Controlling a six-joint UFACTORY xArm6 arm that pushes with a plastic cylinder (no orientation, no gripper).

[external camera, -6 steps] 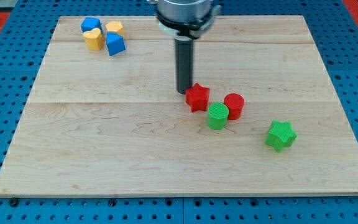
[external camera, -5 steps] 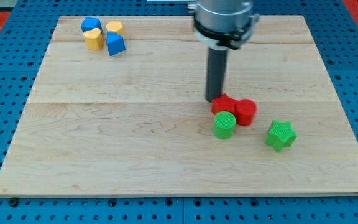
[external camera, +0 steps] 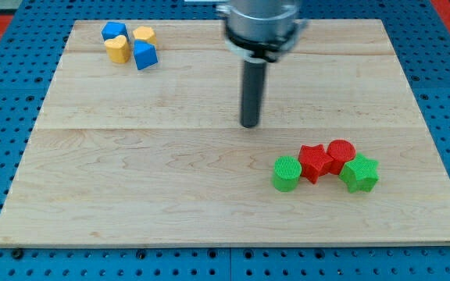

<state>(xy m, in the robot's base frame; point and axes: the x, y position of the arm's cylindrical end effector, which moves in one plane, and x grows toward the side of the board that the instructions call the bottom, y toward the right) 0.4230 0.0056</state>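
Note:
My tip point(external camera: 250, 124) rests on bare wood near the middle of the board, touching no block. Nearest to it, toward the view's lower right, is a green cylinder. A red star sits just right of it and a red cylinder point(external camera: 340, 154) presses against the star's right side. A green star point(external camera: 360, 173) touches the red cylinder at the lower right. These blocks form a tight row.
A cluster lies at the view's top left: a blue block point(external camera: 115, 32), a yellow block point(external camera: 144, 35), a yellow heart-like block point(external camera: 116, 49) and a blue block point(external camera: 144, 55). The wooden board point(external camera: 131, 203) sits on a blue pegboard.
The red star, red cylinder and green cylinder were pushed toward the lower right, up against the green star. The tip then drew back to the upper left, away from them.

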